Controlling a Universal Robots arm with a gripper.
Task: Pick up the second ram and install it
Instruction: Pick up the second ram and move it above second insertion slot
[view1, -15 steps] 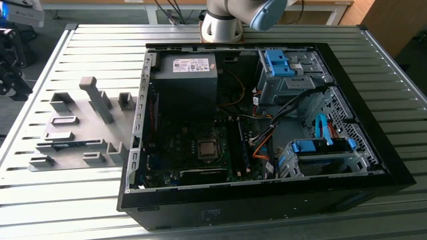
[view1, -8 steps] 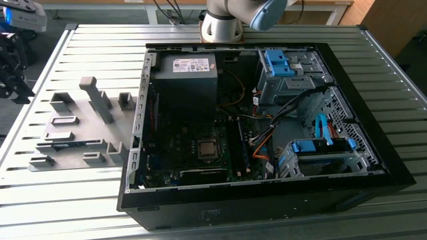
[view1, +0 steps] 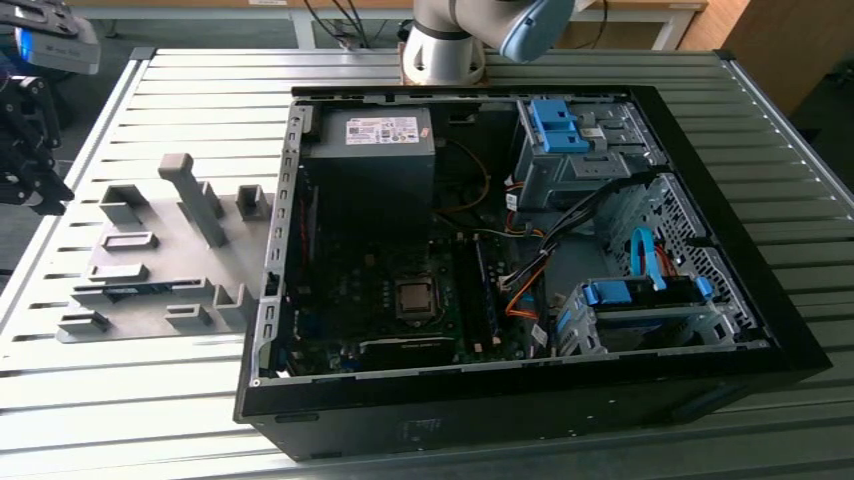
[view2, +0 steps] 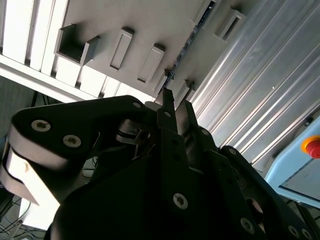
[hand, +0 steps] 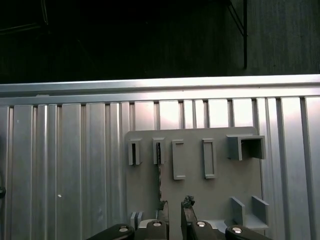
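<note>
Status: seeing pincer (hand: 174, 207) empty, with fingers (hand: 162, 215) set a narrow gap apart and nothing clamped between them. Hangs above the grey holder plate (hand: 215, 195) without touching it. Found the second ram (hand: 159, 175) still parked edge-up in that plate: a thin dark strip running from a small slotted block (hand: 159, 151) straight toward the fingertips. Ends just ahead of one finger, slightly off the gap's centre line and clear of both fingers. Confirmed in the second wrist view: pincer (view2: 177, 107) with the same slim gap and second ram (view2: 189, 42) lined up ahead of the tips, not in contact. Beside the ram, on the far side of the gap from it, two long slotted blocks (hand: 178, 160), then a U-shaped block (hand: 245, 147) further out; on the ram's other side, one more small block (hand: 134, 152). All on the slatted aluminium table (hand: 60, 165). From the exterior view: pincer (view1: 40, 190) up off the table, holder plate (view1: 160, 270) below and beside it with the second ram (view1: 134, 289) lying low in a block, and the open PC case (view1: 534, 400) beyond the plate, well apart from the pincer.
</note>
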